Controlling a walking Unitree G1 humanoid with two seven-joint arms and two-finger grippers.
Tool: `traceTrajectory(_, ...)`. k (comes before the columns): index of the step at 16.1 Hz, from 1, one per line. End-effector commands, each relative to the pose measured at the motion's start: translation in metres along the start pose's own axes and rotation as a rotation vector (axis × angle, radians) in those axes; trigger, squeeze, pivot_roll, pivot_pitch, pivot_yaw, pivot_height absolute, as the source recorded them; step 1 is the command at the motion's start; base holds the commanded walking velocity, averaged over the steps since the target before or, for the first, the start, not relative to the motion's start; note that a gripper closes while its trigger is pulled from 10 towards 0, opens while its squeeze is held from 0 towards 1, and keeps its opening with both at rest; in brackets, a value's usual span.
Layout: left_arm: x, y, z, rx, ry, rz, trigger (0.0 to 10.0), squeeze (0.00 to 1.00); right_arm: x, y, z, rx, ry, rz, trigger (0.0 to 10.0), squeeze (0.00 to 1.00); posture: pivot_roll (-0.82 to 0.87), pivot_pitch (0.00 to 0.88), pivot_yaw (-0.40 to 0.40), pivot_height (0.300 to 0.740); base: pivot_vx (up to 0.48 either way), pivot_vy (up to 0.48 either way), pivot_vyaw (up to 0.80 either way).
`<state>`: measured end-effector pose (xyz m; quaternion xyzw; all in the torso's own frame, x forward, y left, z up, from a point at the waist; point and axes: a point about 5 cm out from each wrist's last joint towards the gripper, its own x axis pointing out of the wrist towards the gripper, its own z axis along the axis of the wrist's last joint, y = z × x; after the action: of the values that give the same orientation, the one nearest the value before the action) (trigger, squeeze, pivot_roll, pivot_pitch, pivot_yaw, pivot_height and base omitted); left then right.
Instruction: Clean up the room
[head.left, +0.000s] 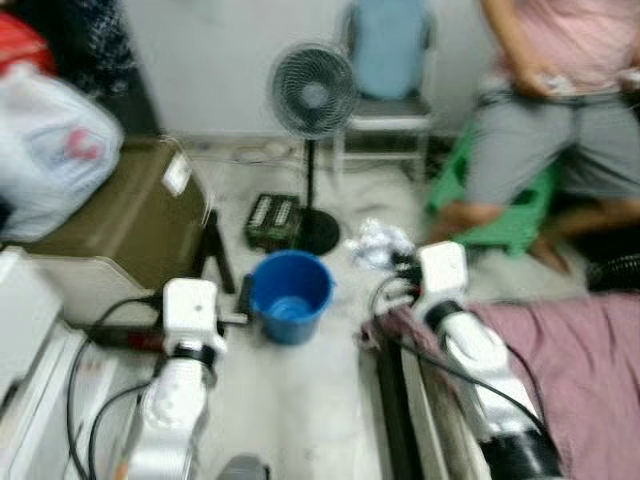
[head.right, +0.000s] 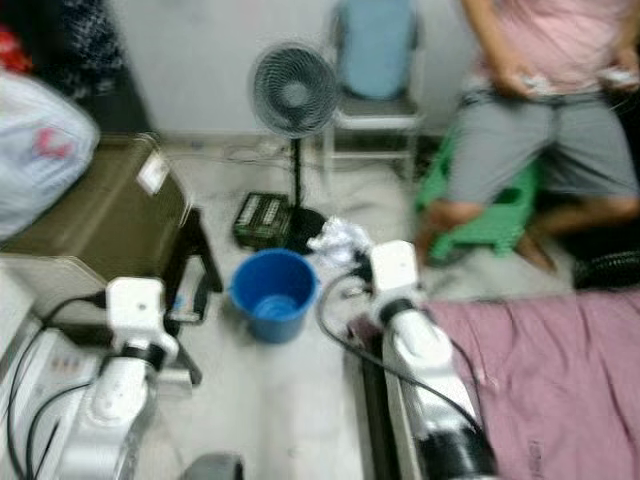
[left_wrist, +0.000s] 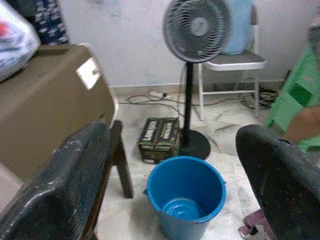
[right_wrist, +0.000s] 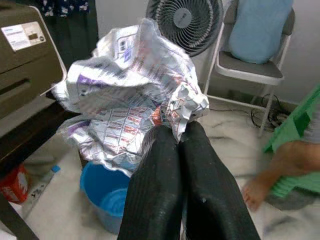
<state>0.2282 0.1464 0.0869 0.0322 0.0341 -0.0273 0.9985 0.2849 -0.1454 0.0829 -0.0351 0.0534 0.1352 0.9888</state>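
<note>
A blue bucket (head.left: 290, 295) stands on the pale floor between my two arms; the left wrist view looks down into the same bucket (left_wrist: 185, 195), which seems empty. My right gripper (right_wrist: 180, 132) is shut on a crumpled printed paper (right_wrist: 130, 95). From the head, that paper (head.left: 378, 242) hangs a little right of the bucket and above its rim level. My left gripper (left_wrist: 172, 137) is open wide, with nothing between its fingers (left_wrist: 65, 185), and sits just left of the bucket.
A standing fan (head.left: 313, 95) and a dark box (head.left: 272, 220) are behind the bucket. A brown cabinet (head.left: 120, 215) with a white bag (head.left: 50, 150) is on the left. A person (head.left: 560, 110) sits on a green stool at right, and purple cloth (head.left: 580, 350) lies nearer.
</note>
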Motion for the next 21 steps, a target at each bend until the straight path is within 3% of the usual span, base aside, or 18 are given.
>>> traceTrajectory(1,-0.0002,0.0058,0.0007,0.021,-0.001,0.008,10.0,0.00,0.0034,0.0072,0.0030,0.017,-0.015,0.020,10.0,0.00,0.03,0.000,-0.082,0.740,0.000,0.000,0.00)
traceTrajectory(9,-0.0008,0.0052,0.0013,0.027,-0.017,-0.012,10.0,0.00,0.0022,0.0078,0.0027,0.031,-0.024,0.023,10.0,0.00,0.03,0.000,-0.078,0.740,0.030,0.000,0.00)
traceTrajectory(16,-0.0004,0.0053,0.0017,0.031,-0.023,-0.014,10.0,0.00,0.0032,0.0086,0.0027,0.031,-0.027,0.034,10.0,0.00,0.03,0.000,-0.079,0.740,0.275,0.000,0.73)
traceTrajectory(21,-0.0003,0.0051,0.0016,0.028,-0.023,-0.013,10.0,0.00,0.0033,0.0077,0.0023,0.037,-0.025,0.027,10.0,0.00,0.03,0.000,-0.080,0.740,0.158,0.000,0.00)
